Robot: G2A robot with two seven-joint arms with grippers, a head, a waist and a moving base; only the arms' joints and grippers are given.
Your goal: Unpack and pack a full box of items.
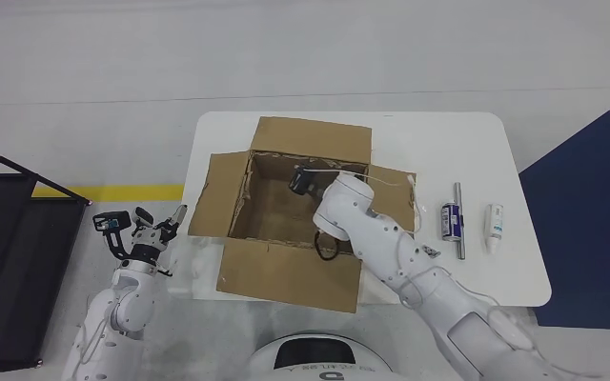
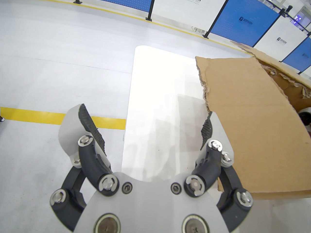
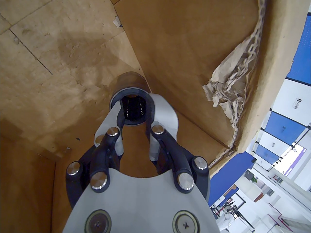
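**Right arm at the grasp inside the cardboard box (image 1: 286,271).** Weigh the risks first.
- The forearm crosses the right flap, so a careless lift may drag the box across the tabletop (image 1: 457,143).
- The right claw (image 3: 132,112) has its fingers at only one end of the smooth linear bearing (image 3: 128,83), which could pivot or slip free.
- The torn paper lining (image 3: 228,90) on the wall beside it may snag.

Pose, near to far: your left claw (image 2: 145,122) hangs empty, fingers apart, just off the tabletop's left edge beside the left flap. The right arm bends over the box, wrist pointing down, fingers at the bearing low by the far floor seam. You cannot tell whether it touches the floor. Right of the box lie a steel rod (image 1: 457,190), a small carton (image 1: 447,221) and a white tube (image 1: 494,227).
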